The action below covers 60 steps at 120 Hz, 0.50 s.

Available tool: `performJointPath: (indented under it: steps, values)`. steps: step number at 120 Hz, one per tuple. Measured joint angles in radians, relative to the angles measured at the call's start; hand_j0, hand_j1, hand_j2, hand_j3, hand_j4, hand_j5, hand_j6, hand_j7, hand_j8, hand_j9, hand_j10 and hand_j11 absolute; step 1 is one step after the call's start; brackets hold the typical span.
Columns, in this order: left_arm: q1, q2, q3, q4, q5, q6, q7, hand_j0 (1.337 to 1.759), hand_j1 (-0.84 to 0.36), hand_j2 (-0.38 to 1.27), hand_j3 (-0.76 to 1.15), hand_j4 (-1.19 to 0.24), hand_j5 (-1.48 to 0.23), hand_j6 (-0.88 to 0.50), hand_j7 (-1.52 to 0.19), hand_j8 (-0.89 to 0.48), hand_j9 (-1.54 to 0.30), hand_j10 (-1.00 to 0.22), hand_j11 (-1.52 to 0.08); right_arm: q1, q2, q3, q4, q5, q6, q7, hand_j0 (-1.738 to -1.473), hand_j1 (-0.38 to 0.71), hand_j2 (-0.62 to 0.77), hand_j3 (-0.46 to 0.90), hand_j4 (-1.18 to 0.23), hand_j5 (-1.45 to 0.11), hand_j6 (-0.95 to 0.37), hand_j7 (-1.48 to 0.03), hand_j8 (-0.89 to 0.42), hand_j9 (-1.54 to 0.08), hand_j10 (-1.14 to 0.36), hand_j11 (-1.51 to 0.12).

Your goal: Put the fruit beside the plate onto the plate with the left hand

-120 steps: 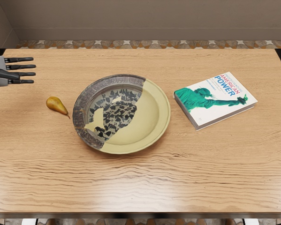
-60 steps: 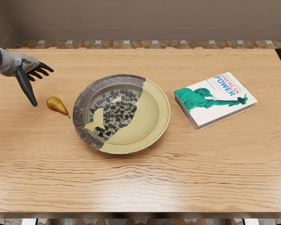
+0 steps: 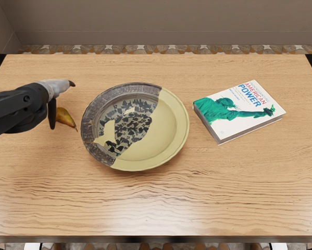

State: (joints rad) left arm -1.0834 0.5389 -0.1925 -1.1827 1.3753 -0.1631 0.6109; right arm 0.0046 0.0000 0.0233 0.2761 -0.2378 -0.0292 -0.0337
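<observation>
Across the wooden table (image 3: 156, 198), my left hand (image 3: 55, 95) hangs open at the pear (image 3: 67, 119) beside the plate (image 3: 185, 126); I should straddle its body squarely before closing.

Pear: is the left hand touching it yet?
Cannot tell. In the head view the left hand overlaps the left end of the pear, but this one view does not show whether the hand rests on the fruit or hangs above it.
</observation>
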Motion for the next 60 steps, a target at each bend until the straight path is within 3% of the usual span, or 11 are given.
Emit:
performJointPath:
  steps: [16,60]
  values:
    - [0.012,-0.002,0.011,0.002,0.009,0.05,0.0,1.658,0.22,0.03,0.0,-0.12,-0.15,-0.12,-0.15,-0.12,-0.15,-0.12,-0.15,0.0,0.0,0.0,0.0,0.0,0.0,0.0,-1.658,-0.35,0.0,0.0,0.0,0.0,0.0,0.0,0.0,0.0,0.0,0.0]
    - [0.037,-0.022,0.037,0.003,0.012,0.092,0.0,1.658,0.0,0.06,0.0,-0.3,-0.38,-0.3,-0.38,-0.3,-0.38,-0.3,-0.38,0.0,0.0,0.0,0.0,0.0,0.0,0.0,-1.658,-0.35,0.0,0.0,0.0,0.0,0.0,0.0,0.0,0.0,0.0,0.0]
